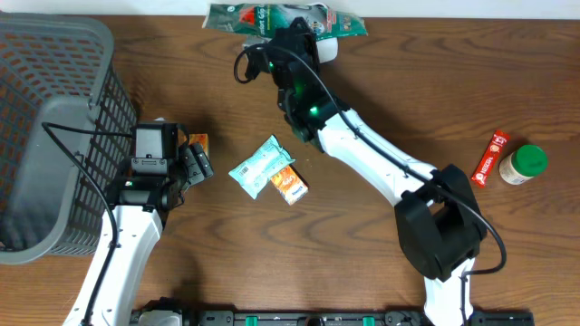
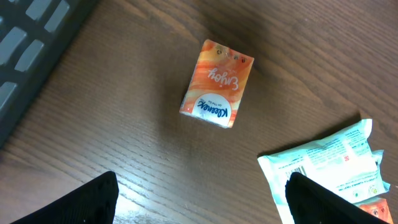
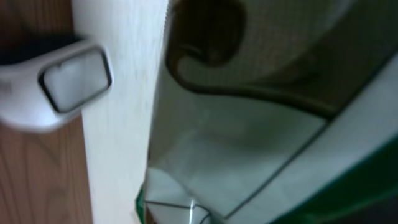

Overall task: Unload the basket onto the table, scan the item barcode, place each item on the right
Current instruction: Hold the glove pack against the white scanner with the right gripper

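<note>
My right gripper [image 1: 292, 38] is at the table's far edge, shut on a green printed packet [image 1: 272, 16] that stretches left and right of it. A white scanner [image 1: 328, 48] lies right beside the packet. In the right wrist view the packet [image 3: 267, 124] fills the frame, the scanner's window [image 3: 74, 78] shows at the left, and my fingers are hidden. My left gripper [image 1: 194, 163] hangs open over the wood near a small orange Kleenex pack [image 2: 217, 84]; its dark fingertips [image 2: 93, 202] hold nothing between them.
A grey mesh basket [image 1: 54, 100] stands at the left. A pale blue packet [image 1: 261, 166] and an orange pack [image 1: 290, 184] lie mid-table. A red sachet [image 1: 490, 156] and a green-lidded jar [image 1: 524, 164] sit at the right.
</note>
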{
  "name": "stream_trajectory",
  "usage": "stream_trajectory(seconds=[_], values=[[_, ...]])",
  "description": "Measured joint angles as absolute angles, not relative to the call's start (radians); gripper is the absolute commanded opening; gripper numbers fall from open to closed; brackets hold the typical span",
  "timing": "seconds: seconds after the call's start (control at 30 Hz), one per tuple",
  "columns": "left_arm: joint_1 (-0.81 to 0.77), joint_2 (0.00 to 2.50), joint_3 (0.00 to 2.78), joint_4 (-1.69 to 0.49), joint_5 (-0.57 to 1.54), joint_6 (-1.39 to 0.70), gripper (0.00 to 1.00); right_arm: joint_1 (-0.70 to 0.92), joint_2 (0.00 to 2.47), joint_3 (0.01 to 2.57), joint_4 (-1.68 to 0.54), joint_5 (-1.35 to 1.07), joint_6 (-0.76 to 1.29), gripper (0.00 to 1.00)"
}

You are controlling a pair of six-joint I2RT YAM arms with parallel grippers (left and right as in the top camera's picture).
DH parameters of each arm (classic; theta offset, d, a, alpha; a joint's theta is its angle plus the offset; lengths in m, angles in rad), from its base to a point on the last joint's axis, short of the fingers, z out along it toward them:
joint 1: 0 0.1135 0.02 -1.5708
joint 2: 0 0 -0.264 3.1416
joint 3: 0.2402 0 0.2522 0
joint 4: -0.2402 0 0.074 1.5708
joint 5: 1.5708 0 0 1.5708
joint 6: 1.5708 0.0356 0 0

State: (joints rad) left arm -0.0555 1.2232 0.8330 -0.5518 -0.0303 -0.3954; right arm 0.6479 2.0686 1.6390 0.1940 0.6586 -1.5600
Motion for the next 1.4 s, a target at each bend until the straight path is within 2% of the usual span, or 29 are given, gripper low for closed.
stream_trajectory(seconds=[0.23, 0.57, 0.77, 1.07, 1.4], values=[[-0.056, 1.223, 0.833, -0.552, -0.030, -0.395, 0.87, 0.571, 2.185, 1.674, 0.267, 0.493, -1.472, 0.01], [-0.056, 1.223, 0.833, -0.552, -0.030, -0.395, 0.87, 0.553, 2.516, 2.005, 0.300, 0.417, -1.450, 0.01], [-0.056, 1.223, 0.833, -0.552, -0.030, -0.395, 0.87, 0.554, 2.551, 2.013, 0.226, 0.416, -1.414, 0.01], [-0.056, 1.223, 0.833, -0.552, -0.030, -0.395, 0.87, 0.554, 2.552, 2.020, 0.067, 0.370, -1.095, 0.01], [-0.056, 1.223, 0.833, -0.552, -0.030, -0.395, 0.87, 0.554, 2.553, 2.020, 0.073, 0.325, -0.944, 0.01]])
